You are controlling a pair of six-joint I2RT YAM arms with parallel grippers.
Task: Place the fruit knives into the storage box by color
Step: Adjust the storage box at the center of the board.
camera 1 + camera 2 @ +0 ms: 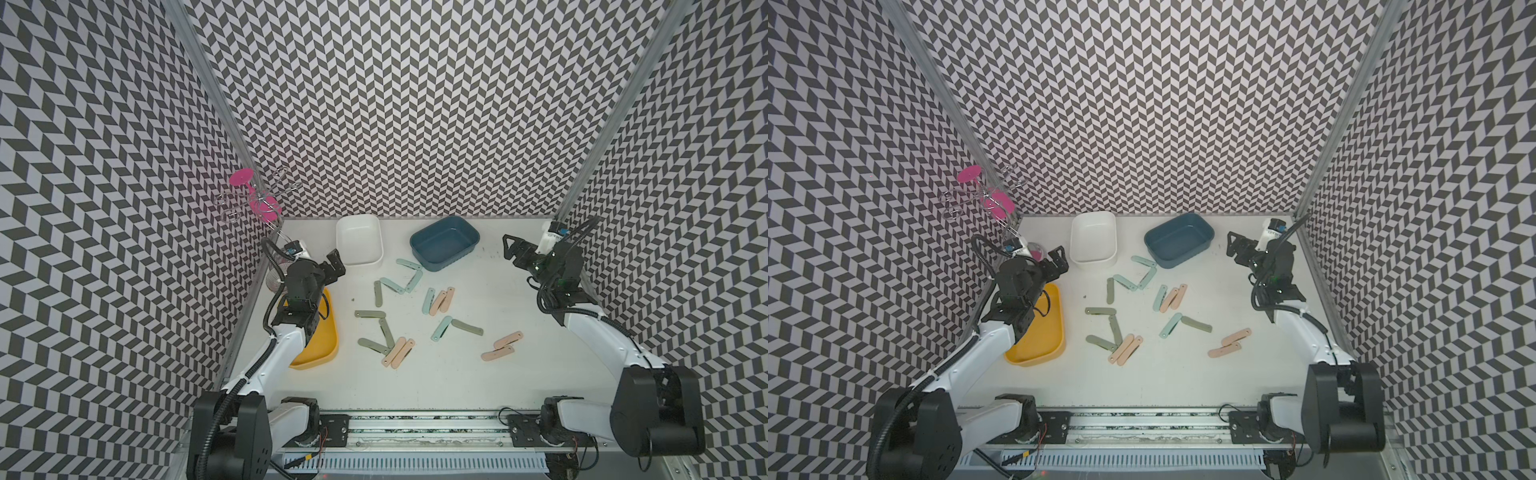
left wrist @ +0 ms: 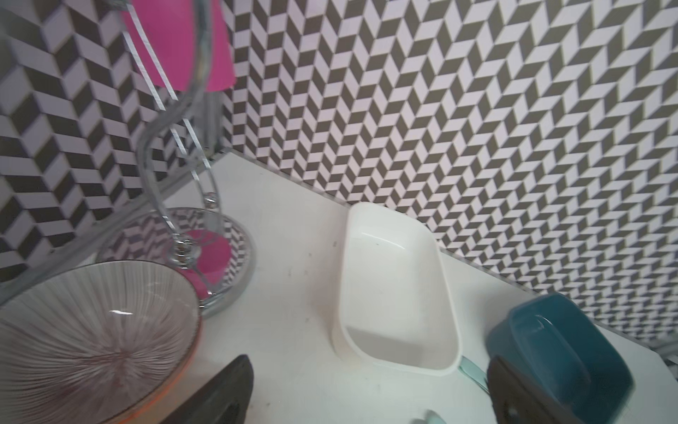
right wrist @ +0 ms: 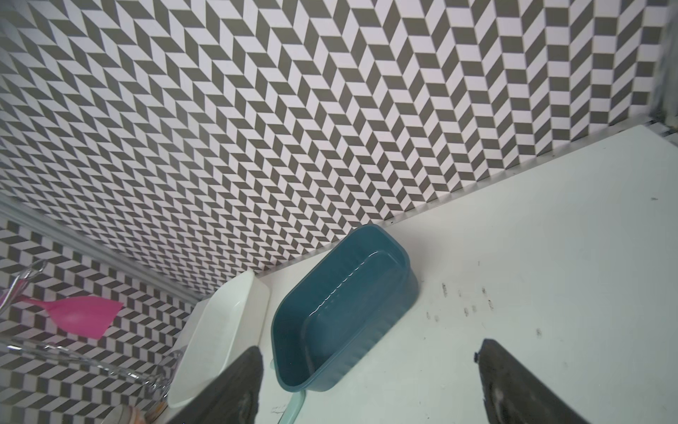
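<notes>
I see my left arm [image 1: 270,353] bent up high and reaching forward. My left gripper [image 1: 335,266] hangs just beside the white box [image 1: 359,243]. Its fingers [image 2: 223,392] are wide apart and hold nothing. My right arm [image 1: 598,332] reaches forward too. My right gripper [image 1: 512,249] hangs well apart from the white box, on its other side, fingers [image 3: 234,385] spread and empty.

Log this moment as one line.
fruit knives: loose on table | white box: empty | blue box: empty | left hand: open, empty | right hand: open, empty
</notes>
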